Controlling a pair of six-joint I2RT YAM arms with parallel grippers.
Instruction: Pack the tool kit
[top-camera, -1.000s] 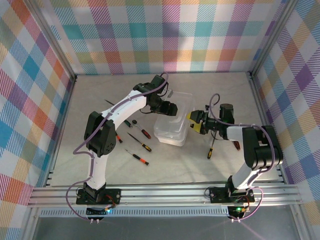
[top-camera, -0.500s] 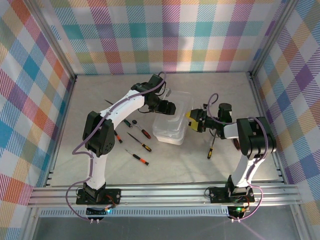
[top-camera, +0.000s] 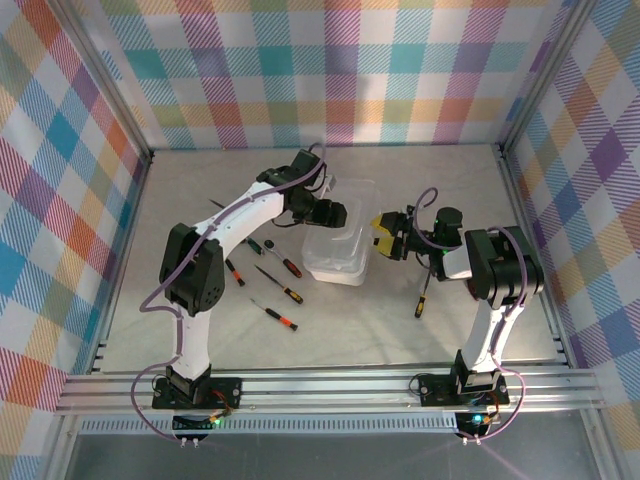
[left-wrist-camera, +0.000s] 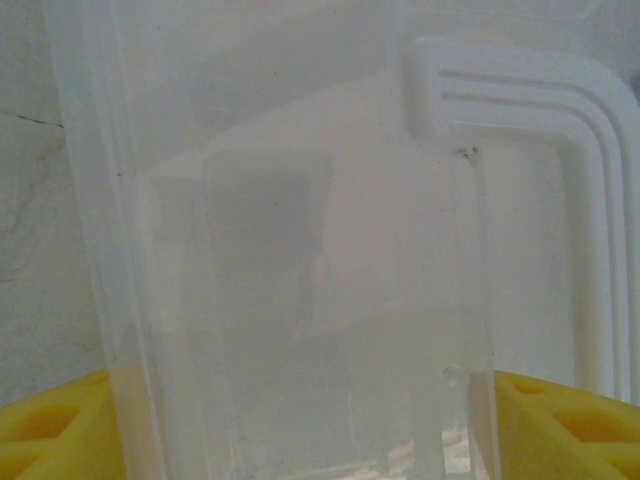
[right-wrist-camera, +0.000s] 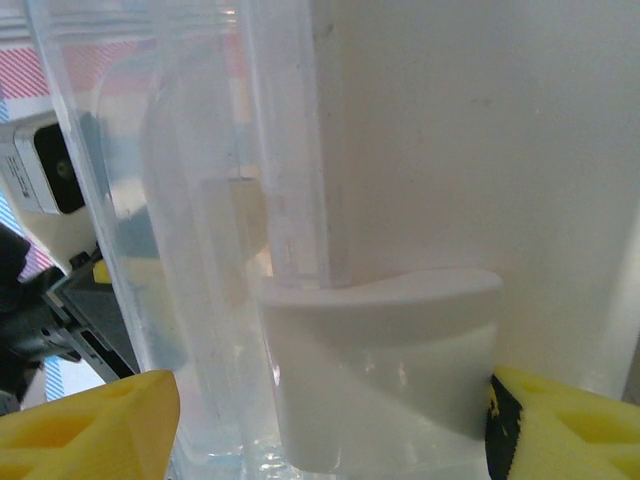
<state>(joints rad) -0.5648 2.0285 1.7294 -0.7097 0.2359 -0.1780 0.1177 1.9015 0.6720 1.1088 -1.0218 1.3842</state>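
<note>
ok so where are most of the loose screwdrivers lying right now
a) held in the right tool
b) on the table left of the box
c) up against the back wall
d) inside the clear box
b: in the top view several screwdrivers lie on the table left of the clear box, with only a lone screwdriver on its right.

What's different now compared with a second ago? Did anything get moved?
The clear box slid a little to the left, and the right gripper followed it leftward, its arm folding in closer. The left gripper shifted slightly left over the box. Nothing was visibly grabbed or released. The screwdrivers lying left of the box and the lone screwdriver on its right stayed put.
</note>
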